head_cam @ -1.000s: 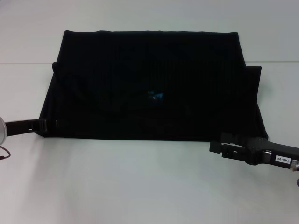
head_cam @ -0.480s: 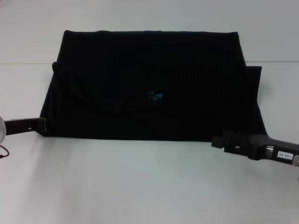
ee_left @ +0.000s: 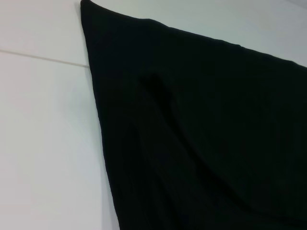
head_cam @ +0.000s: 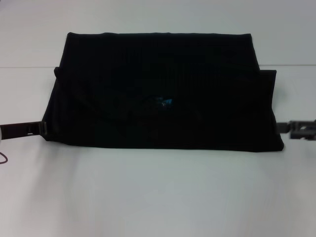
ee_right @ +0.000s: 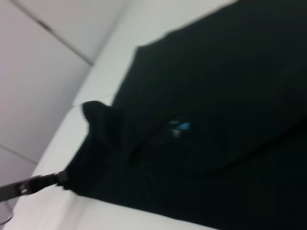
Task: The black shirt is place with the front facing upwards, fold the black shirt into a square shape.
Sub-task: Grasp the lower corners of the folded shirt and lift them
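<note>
The black shirt (head_cam: 160, 91) lies flat in the middle of the white surface (head_cam: 158, 197). It has already been folded once, so it looks like a wide, short block, longer from side to side than from front to back. No white letters show. Only the small blue neck label (head_cam: 164, 102) peeks out near the middle (it shows in the right wrist view too). A bit of the lower layer sticks out past the top layer on the right side.

The left gripper (head_cam: 39, 129) sits low at the shirt's near left corner, right at the edge of the cloth. Its fingers are closed, and they most likely hold some cloth. The right gripper (head_cam: 296, 128) is off by the right edge, just beside the shirt's near right corner but not touching it. Its fingers are wide open and hold nothing.

The shirt is still too wide to be a square, so my guess is that a side-to-side fold is needed next. To do it well, each gripper should grab all the layers at its corner, not just the top one. The lifted side should go up only a little, travel straight across, and land with its edges lined up. The part that sticks out should be tucked in. Going slowly will keep the cloth from bunching.
</note>
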